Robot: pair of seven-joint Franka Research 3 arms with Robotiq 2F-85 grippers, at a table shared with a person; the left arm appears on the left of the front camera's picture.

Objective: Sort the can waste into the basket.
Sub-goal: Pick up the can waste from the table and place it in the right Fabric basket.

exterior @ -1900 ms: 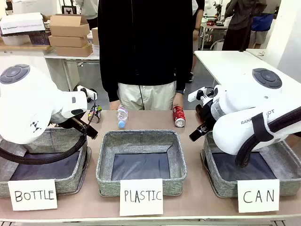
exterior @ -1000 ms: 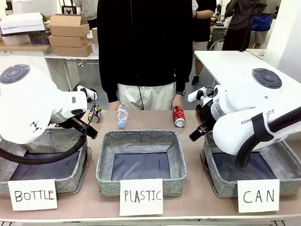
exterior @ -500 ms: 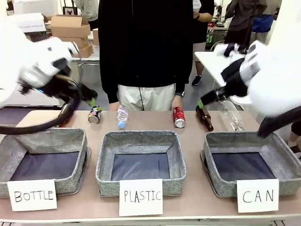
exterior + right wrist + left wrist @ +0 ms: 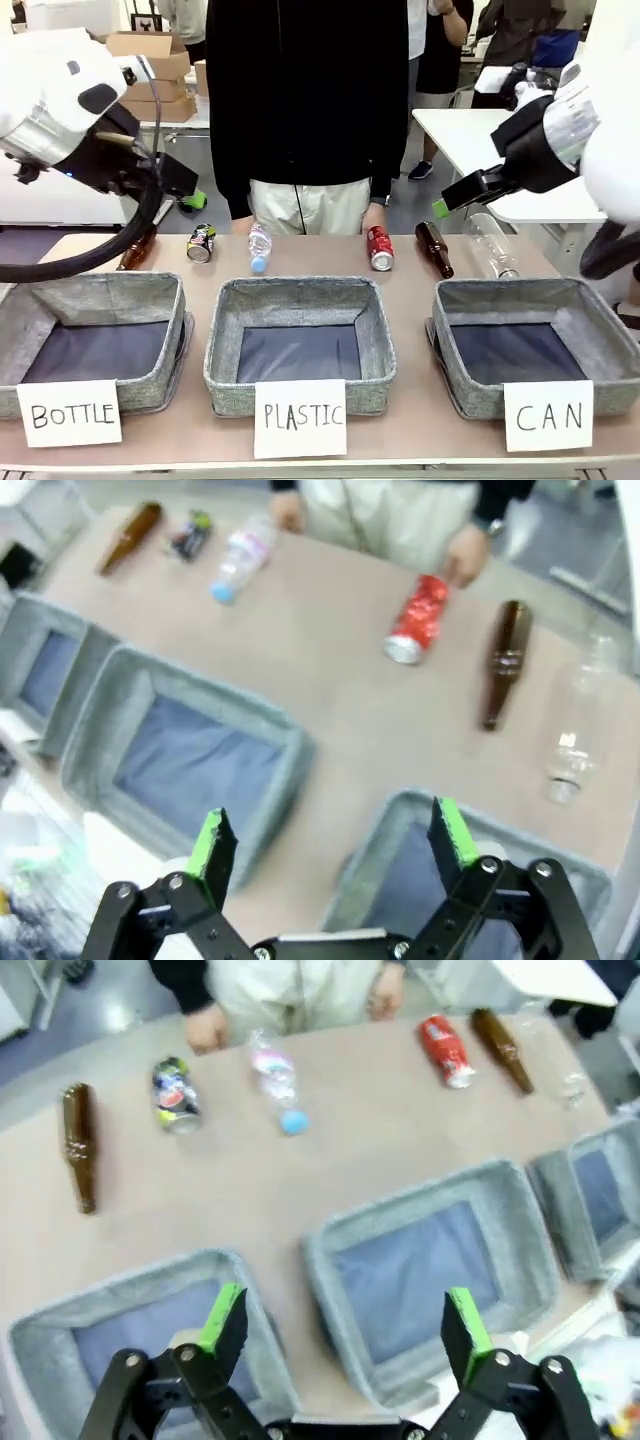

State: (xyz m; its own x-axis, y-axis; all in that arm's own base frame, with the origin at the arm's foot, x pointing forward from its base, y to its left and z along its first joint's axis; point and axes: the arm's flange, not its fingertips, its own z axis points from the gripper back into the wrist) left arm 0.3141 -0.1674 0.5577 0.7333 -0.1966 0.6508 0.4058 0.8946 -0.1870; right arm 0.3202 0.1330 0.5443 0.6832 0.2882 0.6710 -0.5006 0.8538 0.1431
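Hovers high with left gripper and right gripper both spread wide, empty. Leaves red can and black can lying at the far side, CAN basket near right.

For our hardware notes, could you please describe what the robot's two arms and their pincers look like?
The left arm and right arm have rounded white shells and black wrist sections; a thick black cable loops from the left one. The left pincer and right pincer are black two-finger linkages with silver pivot bolts and bright green pads.
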